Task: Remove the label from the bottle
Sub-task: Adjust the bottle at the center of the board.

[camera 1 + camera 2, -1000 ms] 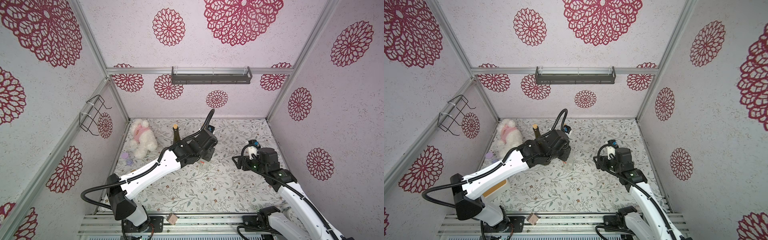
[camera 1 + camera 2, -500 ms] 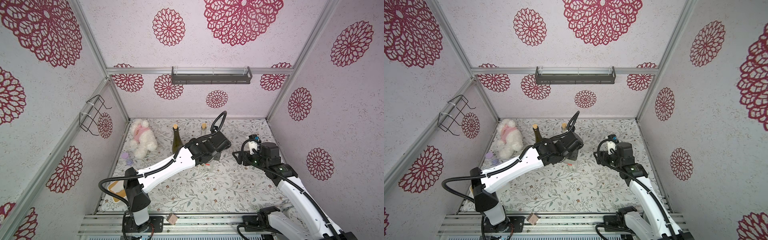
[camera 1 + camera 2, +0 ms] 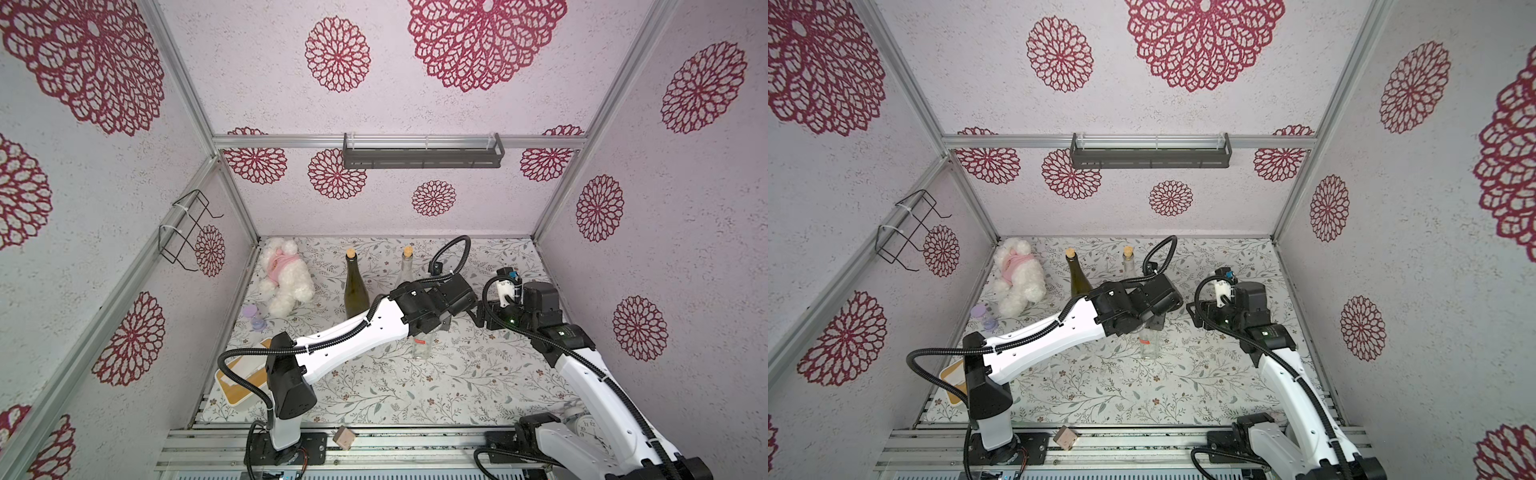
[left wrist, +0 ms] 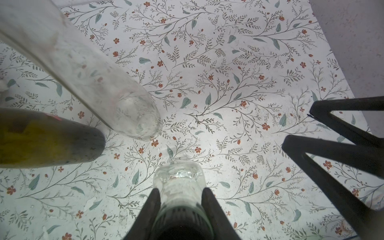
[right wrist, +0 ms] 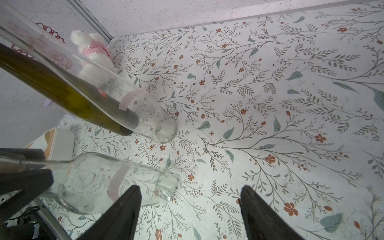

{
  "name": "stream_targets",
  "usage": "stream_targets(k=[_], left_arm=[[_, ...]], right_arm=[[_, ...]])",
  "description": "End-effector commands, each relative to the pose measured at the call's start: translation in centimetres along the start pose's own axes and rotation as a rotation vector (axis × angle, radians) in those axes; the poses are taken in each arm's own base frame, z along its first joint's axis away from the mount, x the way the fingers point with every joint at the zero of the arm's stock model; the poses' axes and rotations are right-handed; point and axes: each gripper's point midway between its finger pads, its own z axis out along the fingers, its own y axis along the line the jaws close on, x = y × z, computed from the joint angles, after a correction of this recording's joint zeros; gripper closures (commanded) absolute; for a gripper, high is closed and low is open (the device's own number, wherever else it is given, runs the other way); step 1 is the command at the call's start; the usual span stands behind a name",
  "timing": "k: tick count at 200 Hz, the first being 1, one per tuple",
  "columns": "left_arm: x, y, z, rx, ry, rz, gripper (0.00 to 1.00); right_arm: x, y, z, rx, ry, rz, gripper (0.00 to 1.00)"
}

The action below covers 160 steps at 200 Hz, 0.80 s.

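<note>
Bottle (image 3: pixel 422 347) clamped at the neck by the left gripper (image 4: pixel 180 190) is being carried over to the wide-open right gripper (image 5: pixel 190 187), bringing its label (image 5: pixel 116 179) within reach.

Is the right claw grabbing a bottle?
No, the right claw is open and empty; the left claw holds the bottle.
</note>
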Motion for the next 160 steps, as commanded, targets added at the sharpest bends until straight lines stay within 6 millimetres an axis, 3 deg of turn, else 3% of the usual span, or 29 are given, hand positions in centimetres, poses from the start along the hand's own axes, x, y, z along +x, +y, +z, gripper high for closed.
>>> stream_targets(k=[1, 16, 61, 110, 130, 160], left_arm=[[-0.9, 0.0, -0.5, -0.026, -0.052, -0.05, 0.77], [-0.7, -0.3, -0.5, -0.017, -0.052, -0.054, 0.59], [-0.5, -0.8, -0.9, -0.007, -0.059, -0.038, 0.38], [-1.4, -0.8, -2.7, 0.019, -0.123, 0.01, 0.08], [-1.9, -1.3, -4.2, 0.067, -0.167, 0.056, 0.0], [-2.0, -2.2, -6.3, 0.209, -0.209, 0.14, 0.03]], right_arm=[[-1.2, 0.7, -0.8, -0.024, -0.027, -0.03, 0.22], [-1.2, 0.7, -0.8, -0.027, -0.028, -0.029, 0.22], [-0.9, 0.5, -0.8, -0.023, -0.026, -0.019, 0.22], [-1.5, 1.0, -1.6, -0.031, -0.045, -0.011, 0.22], [-1.5, 1.2, -2.1, -0.036, -0.038, -0.013, 0.22], [-0.7, 0.7, -2.6, -0.017, -0.029, 0.002, 0.19]])
